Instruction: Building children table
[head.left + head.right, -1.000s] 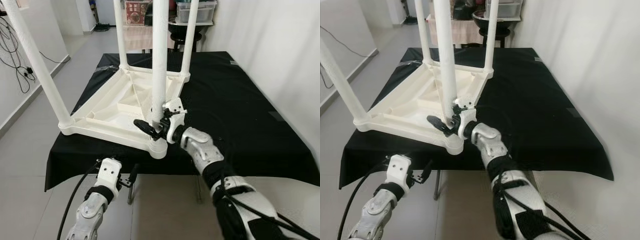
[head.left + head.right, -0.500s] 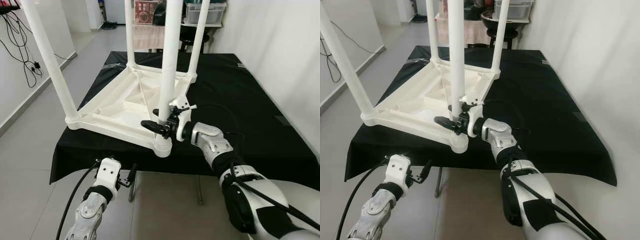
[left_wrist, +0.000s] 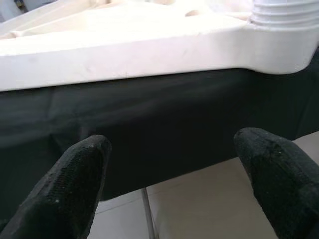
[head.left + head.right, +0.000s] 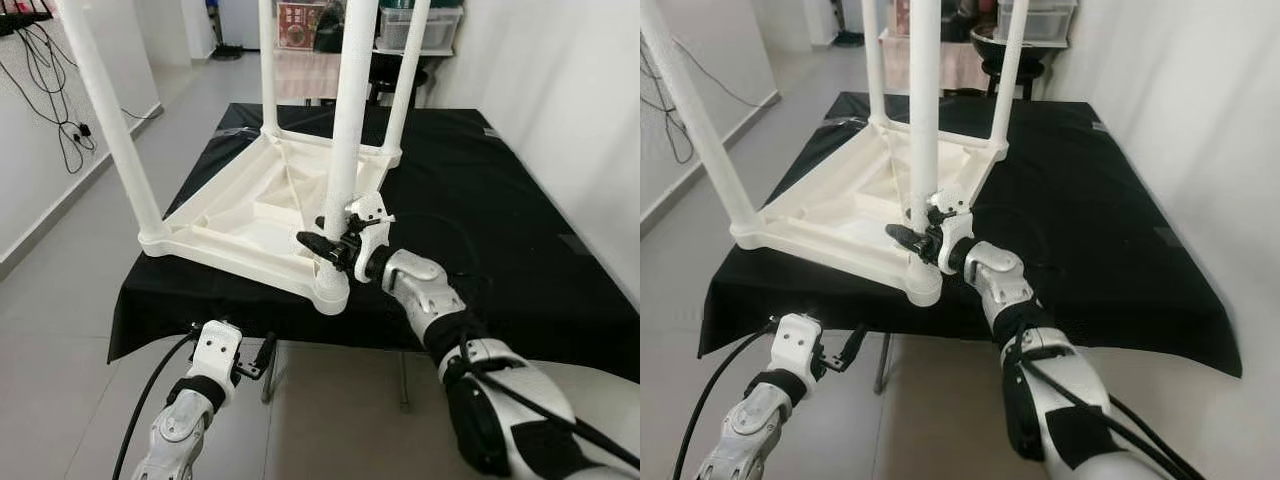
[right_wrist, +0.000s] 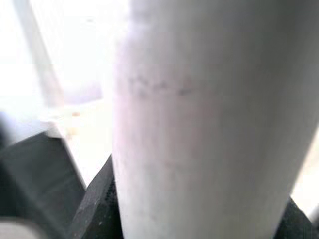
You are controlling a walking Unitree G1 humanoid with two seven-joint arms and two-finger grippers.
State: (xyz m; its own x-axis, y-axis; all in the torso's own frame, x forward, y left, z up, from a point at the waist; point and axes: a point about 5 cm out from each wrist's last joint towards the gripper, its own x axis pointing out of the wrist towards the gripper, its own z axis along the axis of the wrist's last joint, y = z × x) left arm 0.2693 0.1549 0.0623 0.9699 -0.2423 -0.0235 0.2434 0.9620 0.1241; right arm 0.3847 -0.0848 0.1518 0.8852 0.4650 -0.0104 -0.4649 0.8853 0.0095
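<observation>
The white plastic children's table (image 4: 262,215) lies upside down on a black-draped work table (image 4: 480,200), its four legs pointing up. The right gripper (image 4: 328,243) clamps the near leg (image 4: 348,130) low down, just above its corner socket (image 4: 331,287) at the front edge; in the right wrist view the leg stands between the black fingers (image 5: 94,209). The left gripper (image 3: 174,174) is held in front of the front edge, its fingers spread with nothing between them, facing the black cloth (image 3: 149,114).
</observation>
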